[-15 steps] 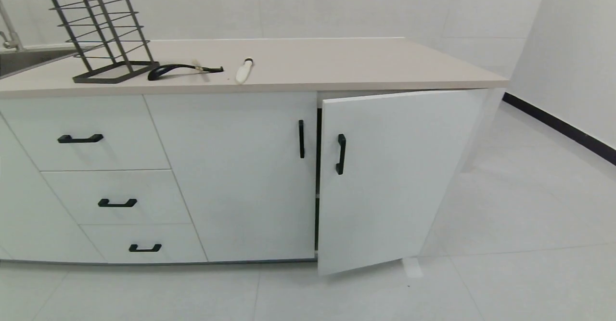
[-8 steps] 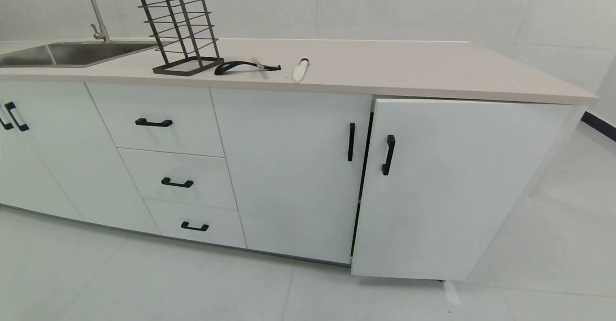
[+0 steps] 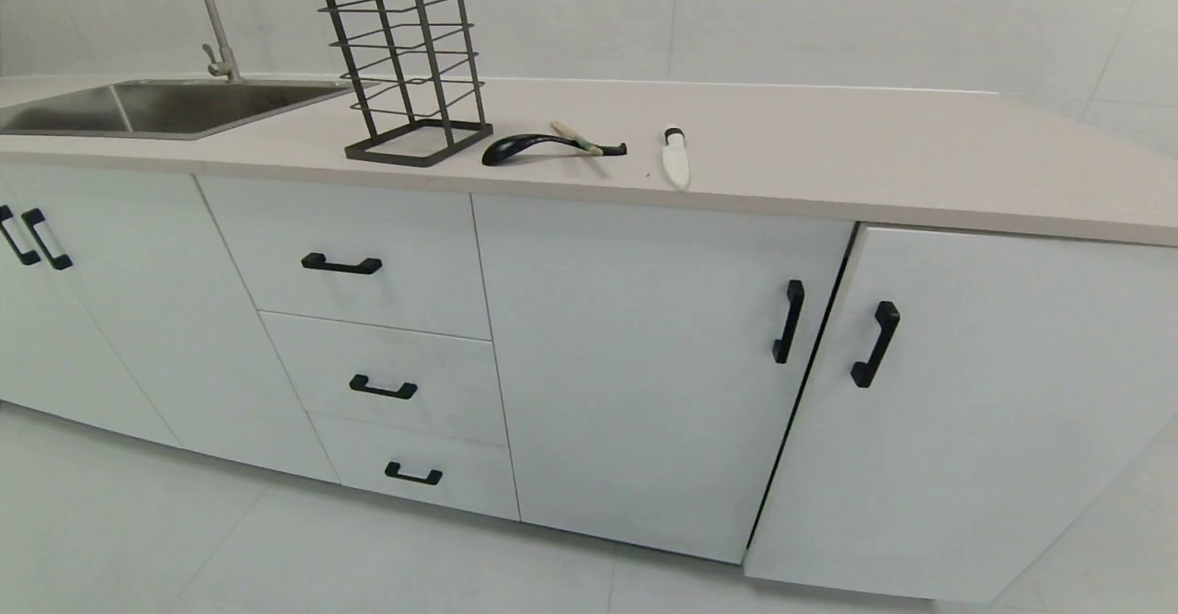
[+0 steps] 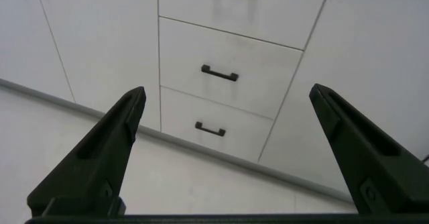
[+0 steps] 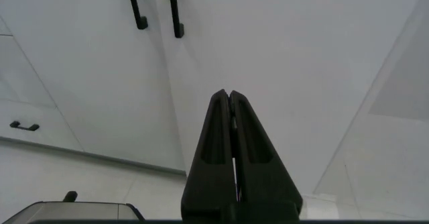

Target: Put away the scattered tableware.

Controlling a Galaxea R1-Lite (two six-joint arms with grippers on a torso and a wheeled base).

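On the beige countertop (image 3: pixel 828 149) lie a black spoon (image 3: pixel 538 146), a wooden-handled utensil crossing its handle, and a white knife with a black end (image 3: pixel 675 159). A black wire rack (image 3: pixel 405 52) stands just left of them. My left gripper (image 4: pixel 228 103) is open, above counter height, facing the white drawers (image 4: pixel 228 70). My right gripper (image 5: pixel 229 110) is shut with nothing in it, above counter height, facing the white cabinet doors (image 5: pixel 281 56).
A steel sink (image 3: pixel 175 103) with a curved tap (image 3: pixel 198 6) sits at the counter's left. Below are three drawers with black handles (image 3: pixel 382 384) and cabinet doors; the right door (image 3: pixel 966 393) stands slightly ajar. Grey tiled floor (image 3: pixel 138 540) lies in front.
The head camera has swung left and come closer: the counter and cabinets now sit further right and larger, and more of the sink has come into view. The tableware lies as before.
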